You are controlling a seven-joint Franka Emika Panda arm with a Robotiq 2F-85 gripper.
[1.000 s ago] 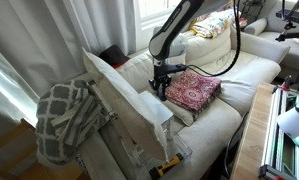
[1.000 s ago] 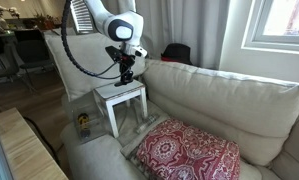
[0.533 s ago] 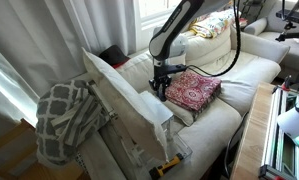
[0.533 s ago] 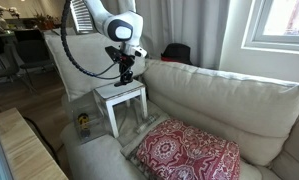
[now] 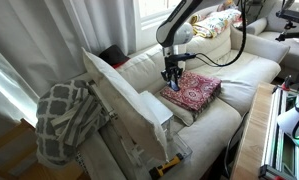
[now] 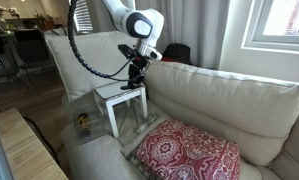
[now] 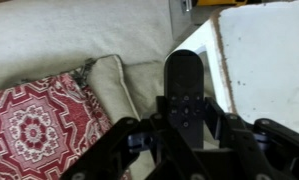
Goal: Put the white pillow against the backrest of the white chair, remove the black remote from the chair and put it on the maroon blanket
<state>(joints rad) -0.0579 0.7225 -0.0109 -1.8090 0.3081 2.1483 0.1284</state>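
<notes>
The black remote is clamped at its lower end in the claw, whose jaws are drawn partway together on its slim sides. It is thus held lifted clear of the white chair, as the transfer requires. In an exterior view it is hung above the left edge of the maroon blanket, not yet set down. The white pillow is stood on edge to the left; whether it leans on the backrest cannot be told.

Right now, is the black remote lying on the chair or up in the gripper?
In the gripper: the wrist view shows the black remote clamped between its jaws, above the chair, beside the maroon blanket.
</notes>
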